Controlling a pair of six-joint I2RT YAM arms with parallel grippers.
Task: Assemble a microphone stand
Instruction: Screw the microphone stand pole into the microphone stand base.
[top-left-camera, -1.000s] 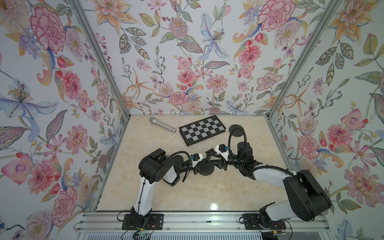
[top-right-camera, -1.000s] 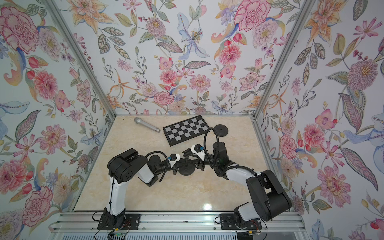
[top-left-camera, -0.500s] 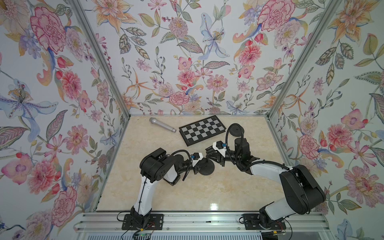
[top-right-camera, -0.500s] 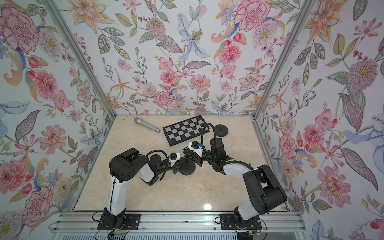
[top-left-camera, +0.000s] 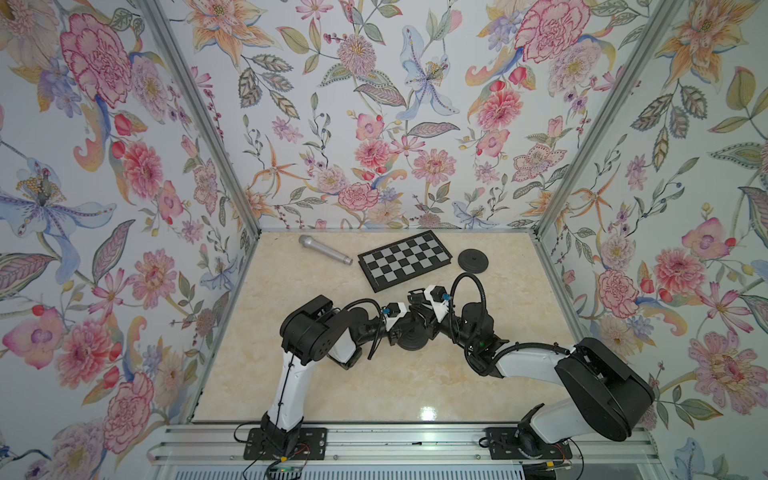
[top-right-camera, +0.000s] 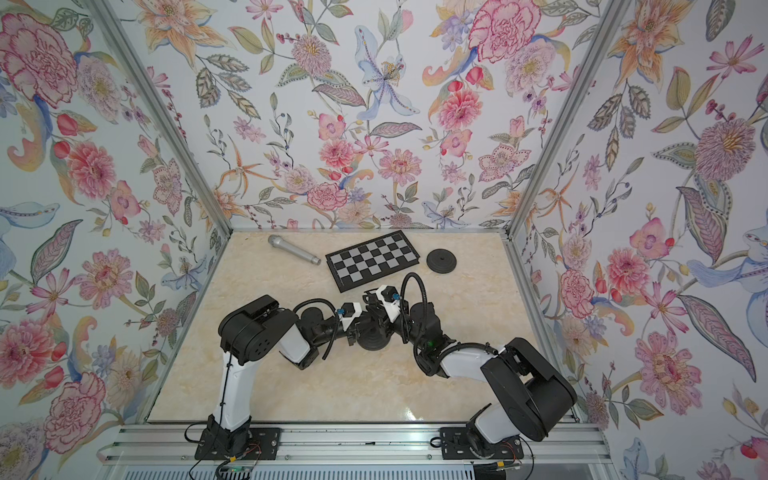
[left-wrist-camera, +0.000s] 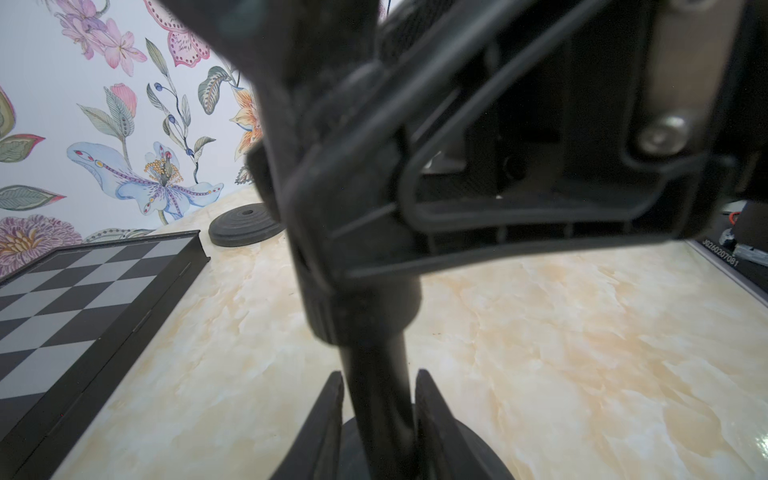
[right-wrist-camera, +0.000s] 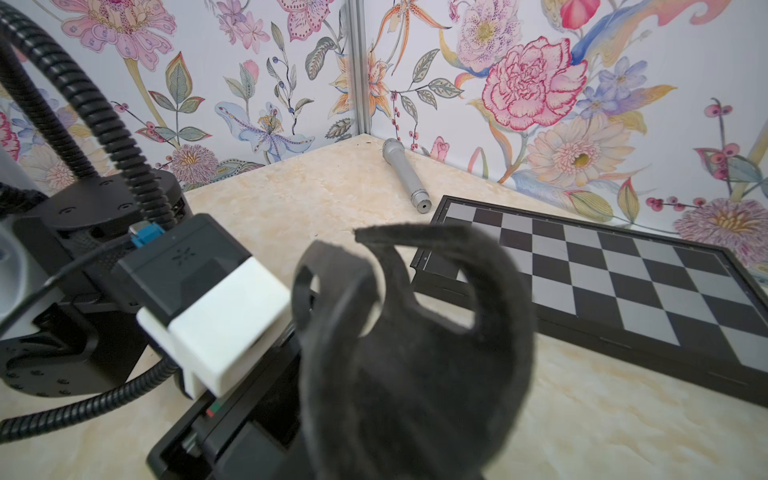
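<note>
The black stand pole (left-wrist-camera: 376, 399) rises from its round base (top-left-camera: 412, 338) in the middle of the table, seen in both top views. My left gripper (left-wrist-camera: 379, 374) is shut on the pole low down, one finger on each side. At the pole's top sits the black microphone clip (right-wrist-camera: 415, 332), which fills the right wrist view and hides my right fingers. My right gripper (top-left-camera: 422, 309) meets the stand from the right and is shut on the clip. The silver microphone (top-left-camera: 324, 249) lies at the back left (right-wrist-camera: 405, 174).
A black and grey chessboard (top-left-camera: 405, 259) lies flat behind the stand (top-right-camera: 372, 259). A second black round disc (top-left-camera: 473, 261) rests at the back right (left-wrist-camera: 243, 226). The floral walls close in on three sides. The left wrist camera block (right-wrist-camera: 216, 316) sits close beside the clip.
My right gripper has shifted left toward the top of the stand and closed on the clip. The left arm has stayed at the pole.
</note>
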